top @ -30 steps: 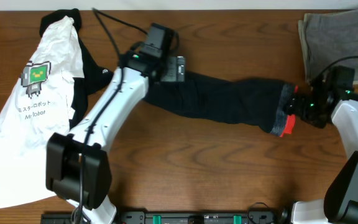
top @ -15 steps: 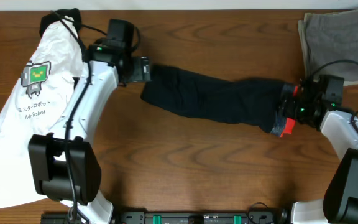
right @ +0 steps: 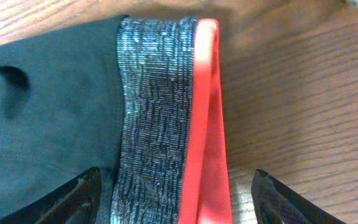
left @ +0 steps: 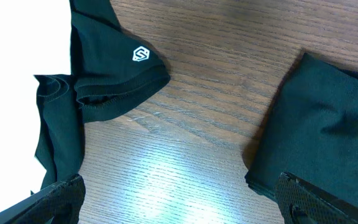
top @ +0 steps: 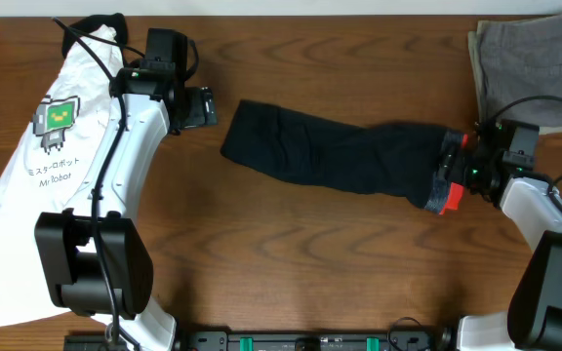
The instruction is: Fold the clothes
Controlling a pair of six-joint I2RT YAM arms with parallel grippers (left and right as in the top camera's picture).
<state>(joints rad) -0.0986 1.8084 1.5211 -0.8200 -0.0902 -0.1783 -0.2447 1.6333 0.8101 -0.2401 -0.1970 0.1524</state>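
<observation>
Pulling my left claw (top: pixel 206 107) back off the trousers (top: pixel 340 156), wide open and empty, leg end (top: pixel 247 136) now just right of it, my right claw (top: pixel 463 168) parted over their grey waistband (right: pixel 157 106), gripping nothing.

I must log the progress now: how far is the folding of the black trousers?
Done: the trousers lie as one long strip, legs apparently together. In hand: nothing; the left gripper hangs open beside the leg end, the right gripper open over the waistband. Left: folding the strip across its length.
</observation>
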